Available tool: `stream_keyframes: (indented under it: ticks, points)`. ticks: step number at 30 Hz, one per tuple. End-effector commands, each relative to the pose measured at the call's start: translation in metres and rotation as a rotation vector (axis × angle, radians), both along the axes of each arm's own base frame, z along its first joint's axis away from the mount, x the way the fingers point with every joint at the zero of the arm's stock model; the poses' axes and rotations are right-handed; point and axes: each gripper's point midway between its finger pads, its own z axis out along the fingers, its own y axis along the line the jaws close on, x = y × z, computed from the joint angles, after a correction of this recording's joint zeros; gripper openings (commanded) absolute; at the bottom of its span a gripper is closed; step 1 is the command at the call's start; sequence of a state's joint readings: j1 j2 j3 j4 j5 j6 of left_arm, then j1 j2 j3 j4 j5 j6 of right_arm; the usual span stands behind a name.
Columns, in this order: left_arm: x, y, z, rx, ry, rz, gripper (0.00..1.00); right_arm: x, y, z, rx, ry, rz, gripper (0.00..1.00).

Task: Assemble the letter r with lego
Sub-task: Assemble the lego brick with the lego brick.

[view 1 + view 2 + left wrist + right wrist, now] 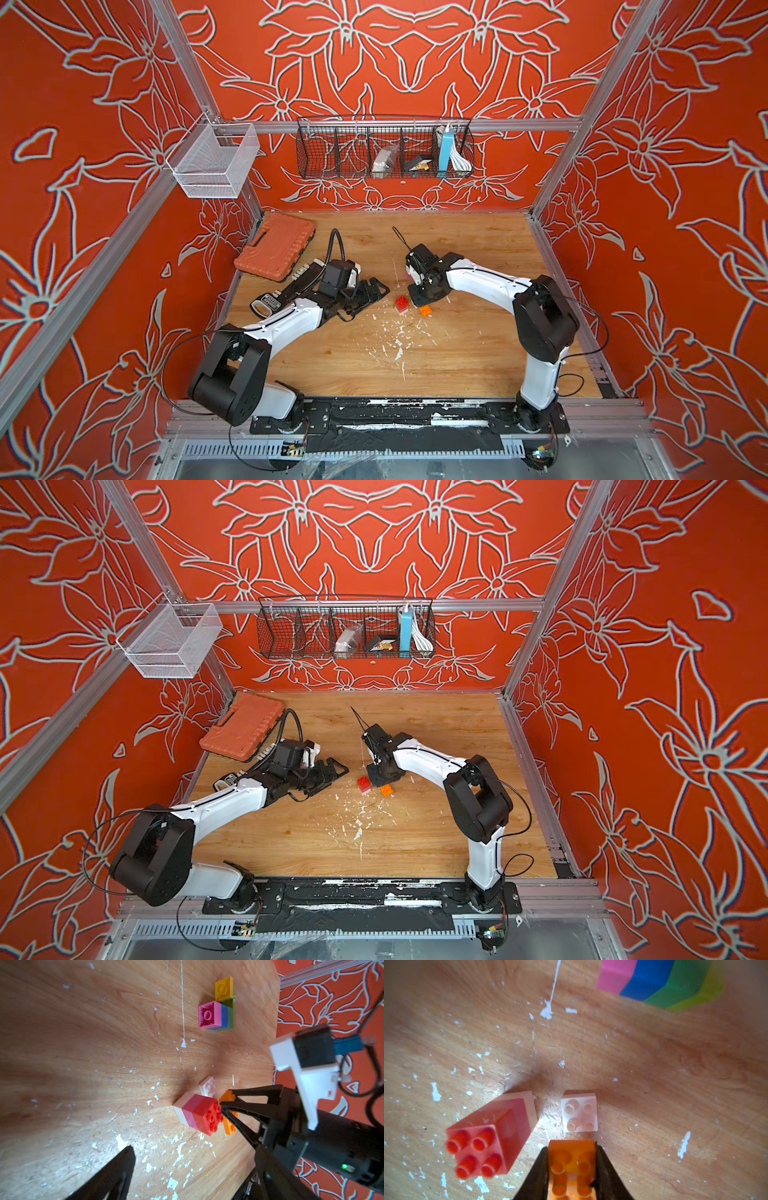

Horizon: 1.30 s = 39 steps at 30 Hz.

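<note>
Now my right hand (570, 1145) pinches the studded orange brick (572, 1169) beside the flat white plate (579, 1114) and glossy red-topped stack (481, 1145) on the scuffed wooden bench (654, 1084); my left hand (374, 293) gapes wide, empty.

Walls (415, 62): orange-red, grey flower outlines
Tabletop (478, 353): pale wood, white flecks
Frame (519, 124): aluminium rails
Baskets (384, 149): 2, wire, hung
</note>
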<state>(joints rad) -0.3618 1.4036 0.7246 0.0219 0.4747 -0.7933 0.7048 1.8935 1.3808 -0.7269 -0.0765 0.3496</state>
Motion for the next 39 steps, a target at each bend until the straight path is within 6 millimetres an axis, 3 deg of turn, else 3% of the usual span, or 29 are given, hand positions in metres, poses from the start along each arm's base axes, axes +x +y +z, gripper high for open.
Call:
stream_keyframes:
  ticks: [1, 23, 31, 39]
  points:
    - [0.001, -0.003, 0.006, -0.035, -0.010, -0.018, 0.91, -0.005, -0.003, -0.002, -0.027, 0.052, 0.008, 0.00]
    - [0.000, -0.003, 0.006, -0.045, -0.008, -0.029, 0.92, 0.009, -0.011, -0.032, -0.096, 0.080, -0.008, 0.00]
    - [0.000, -0.003, 0.005, -0.045, -0.005, -0.030, 0.92, 0.002, -0.013, -0.039, -0.117, 0.117, 0.000, 0.00]
    - [0.000, -0.003, 0.005, -0.044, -0.003, -0.029, 0.92, -0.015, -0.031, -0.050, -0.227, 0.148, -0.028, 0.00]
